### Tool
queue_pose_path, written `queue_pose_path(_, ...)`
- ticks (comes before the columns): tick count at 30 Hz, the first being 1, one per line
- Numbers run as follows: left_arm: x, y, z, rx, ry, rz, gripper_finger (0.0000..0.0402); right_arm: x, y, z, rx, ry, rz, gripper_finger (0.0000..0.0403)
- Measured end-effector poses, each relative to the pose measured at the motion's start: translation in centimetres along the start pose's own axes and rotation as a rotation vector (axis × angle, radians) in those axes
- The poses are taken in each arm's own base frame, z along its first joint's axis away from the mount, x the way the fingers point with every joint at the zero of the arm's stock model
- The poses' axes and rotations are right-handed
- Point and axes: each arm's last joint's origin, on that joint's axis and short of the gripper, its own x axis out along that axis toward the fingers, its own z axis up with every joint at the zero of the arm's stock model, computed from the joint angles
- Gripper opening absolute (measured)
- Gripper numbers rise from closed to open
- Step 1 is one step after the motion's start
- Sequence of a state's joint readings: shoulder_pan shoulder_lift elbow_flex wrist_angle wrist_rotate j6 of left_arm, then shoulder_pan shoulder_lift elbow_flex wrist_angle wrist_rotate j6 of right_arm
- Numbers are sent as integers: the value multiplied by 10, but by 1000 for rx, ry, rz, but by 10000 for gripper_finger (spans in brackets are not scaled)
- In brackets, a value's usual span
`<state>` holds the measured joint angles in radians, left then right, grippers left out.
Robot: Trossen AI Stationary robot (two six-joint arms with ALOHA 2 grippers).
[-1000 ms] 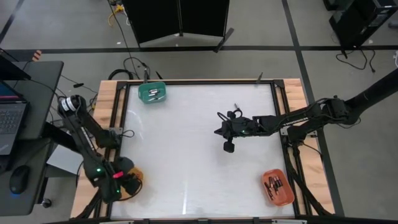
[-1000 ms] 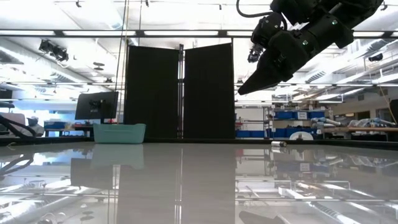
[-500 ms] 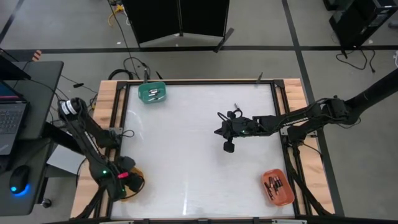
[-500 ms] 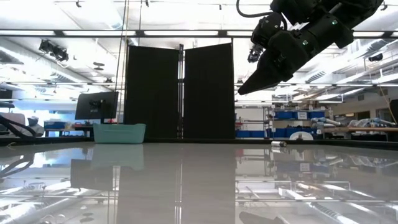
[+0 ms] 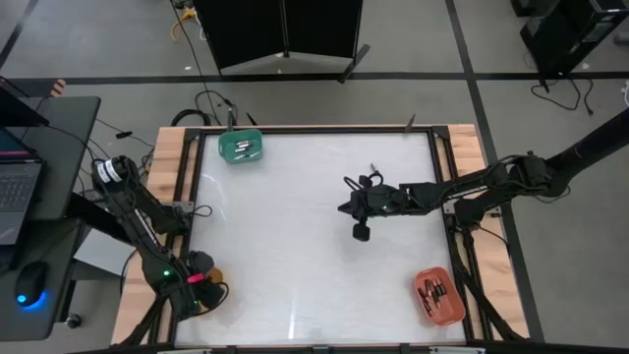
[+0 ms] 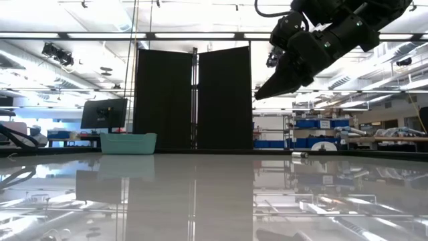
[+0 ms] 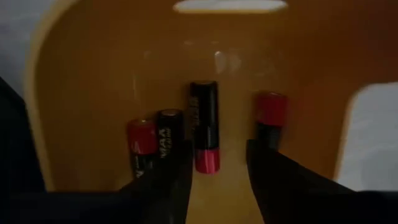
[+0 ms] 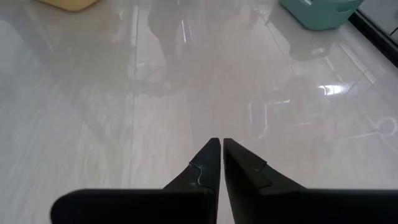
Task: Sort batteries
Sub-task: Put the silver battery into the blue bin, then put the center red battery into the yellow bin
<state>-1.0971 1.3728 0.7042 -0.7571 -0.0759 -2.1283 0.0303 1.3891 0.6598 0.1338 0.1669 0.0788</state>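
- Left gripper (image 7: 216,171): down in the yellow tray (image 7: 93,74) at the counter's near-left corner, jaws parted, gripping nothing. A battery (image 7: 204,134) lies between the fingertips; three more batteries sit beside it on the tray floor.
- Risk: a careless lift could have a finger (image 7: 163,180) catch the loose battery and roll or flick it out. The neighbours lie close, so a sideways pull could scatter them too.
- Risk: the tray looks light; a finger hooking its wall on exit could drag or tip it.
- Green tray (image 5: 240,147) at the far-left corner holds a few batteries. No threat there that I can see.
- Right gripper (image 5: 360,232): hangs above mid-counter, jaws almost closed, empty.
- Risk: a loose battery lies on the counter (image 5: 314,256) just behind this gripper. If it descends for a pick, it may close on nothing or scrape the surface.
- Orange tray (image 5: 438,297) at the near-right corner holds several batteries; the right arm sweeping low could knock it.
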Motion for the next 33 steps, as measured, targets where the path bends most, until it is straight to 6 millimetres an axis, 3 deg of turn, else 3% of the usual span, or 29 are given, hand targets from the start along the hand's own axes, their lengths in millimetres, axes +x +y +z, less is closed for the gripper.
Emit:
queue_pose_path(10,-27,-16,10,82,-103,27,160,0,0,2,2,-24,-9,62)
queue_pose_path(16,-18,-19,17,55,-143,-35,98,0,0,2,-15,-24,-22,65)
queue_pose_path(22,-14,-26,23,61,-207,-115,15,0,-1,2,-31,-24,-22,28)
queue_pose_path(26,-14,-31,29,85,-222,-130,10,0,-1,2,-47,-23,-23,8)
queue_pose_path(33,-14,-41,41,125,-250,-180,12,0,-1,2,-43,-20,-23,27)
